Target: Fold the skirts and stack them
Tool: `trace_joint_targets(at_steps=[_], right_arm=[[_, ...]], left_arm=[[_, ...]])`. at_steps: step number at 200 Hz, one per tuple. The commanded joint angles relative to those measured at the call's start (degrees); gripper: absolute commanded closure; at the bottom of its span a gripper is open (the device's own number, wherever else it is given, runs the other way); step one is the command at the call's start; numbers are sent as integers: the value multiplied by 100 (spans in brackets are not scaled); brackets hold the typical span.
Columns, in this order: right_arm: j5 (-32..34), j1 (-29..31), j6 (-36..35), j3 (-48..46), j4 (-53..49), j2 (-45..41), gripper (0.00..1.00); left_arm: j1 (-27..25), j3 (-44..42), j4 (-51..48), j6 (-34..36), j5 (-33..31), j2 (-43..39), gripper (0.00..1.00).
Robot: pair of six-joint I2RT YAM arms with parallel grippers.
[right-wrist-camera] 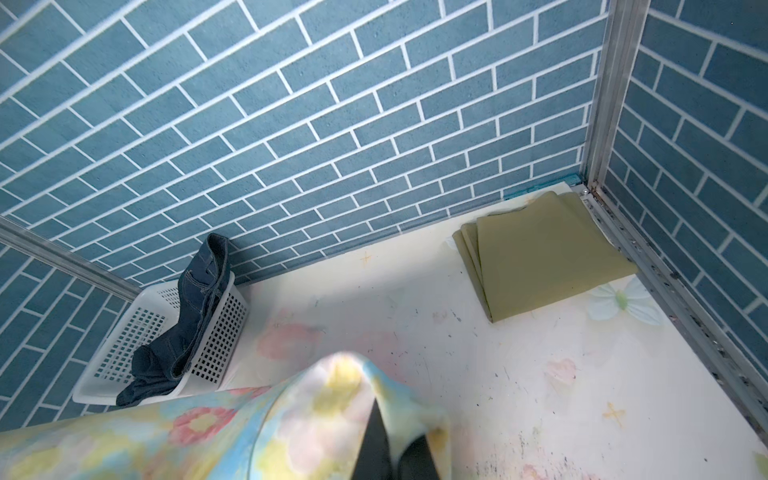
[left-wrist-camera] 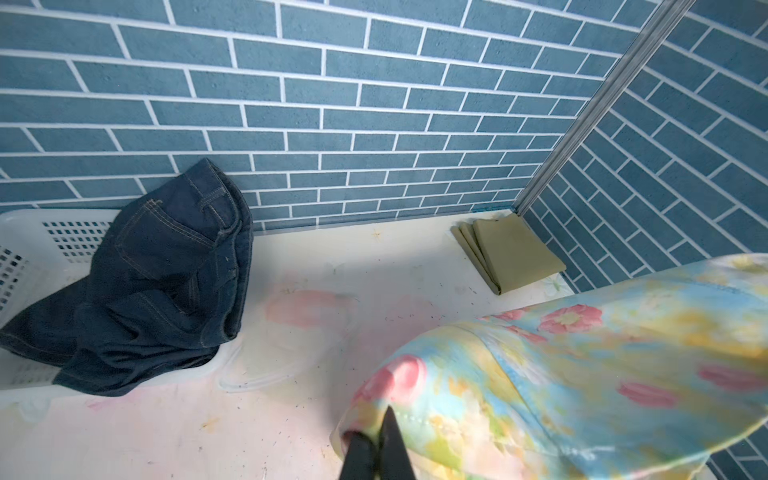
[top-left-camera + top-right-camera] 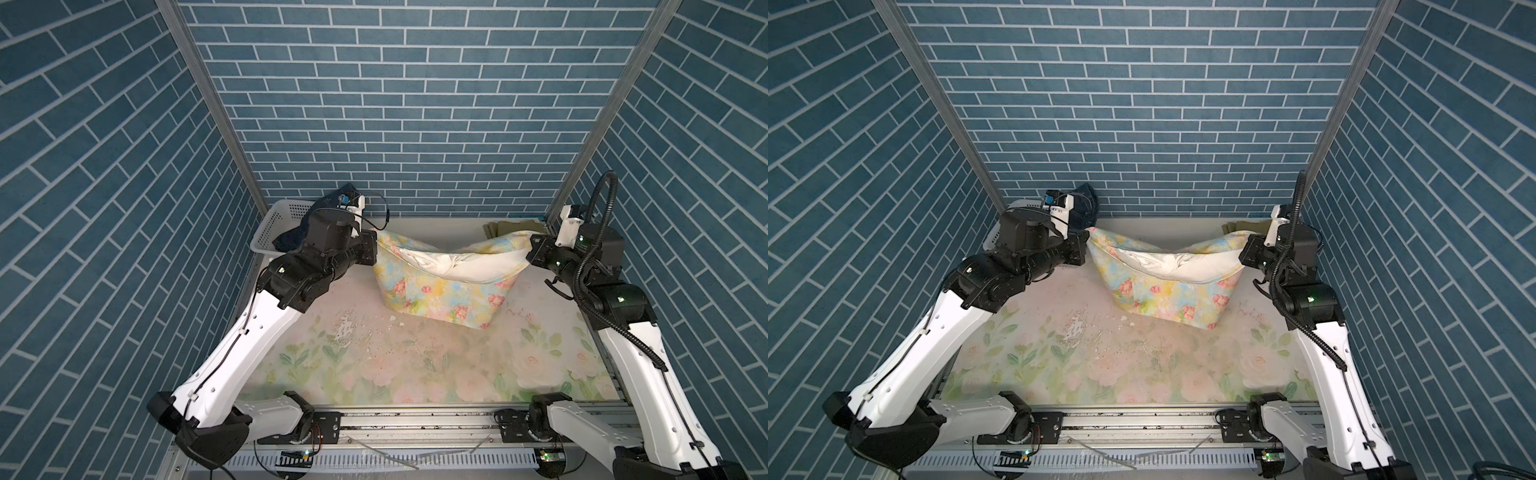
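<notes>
The pastel floral skirt [image 3: 444,291] [image 3: 1167,291] hangs stretched between my two grippers above the back of the table, its middle sagging and its white lining showing. My left gripper [image 3: 376,245] [image 2: 380,432] is shut on its left end, and my right gripper [image 3: 530,249] [image 1: 392,440] is shut on its right end. The olive-green skirt [image 3: 511,227] [image 2: 511,253] [image 1: 548,253] lies folded flat in the back right corner. The dark denim skirt [image 3: 291,241] [image 2: 166,282] [image 1: 195,320] is crumpled, draped over the basket's rim.
The white perforated basket [image 3: 270,224] [image 2: 70,232] [image 1: 137,328] stands in the back left corner against the brick wall. Blue brick walls close in the back and both sides. The flowered table cover [image 3: 415,365] is worn and speckled in the middle.
</notes>
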Motion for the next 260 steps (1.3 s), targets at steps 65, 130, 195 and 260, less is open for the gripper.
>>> trace_joint_targets(at_steps=[65, 130, 195, 260], right_arm=[[164, 7, -324, 686, -331, 283, 100], [-164, -122, -327, 1180, 183, 1457, 100], [-358, -141, -478, 2263, -90, 1674, 100], [-874, -81, 151, -2923, 103, -1627, 65]], left_arm=[[-15, 396, -220, 385, -373, -35, 100], [820, 798, 136, 128, 622, 1075, 100], [905, 2017, 138, 177, 1164, 1474, 100], [72, -3839, 1832, -1064, 1125, -1150, 99]])
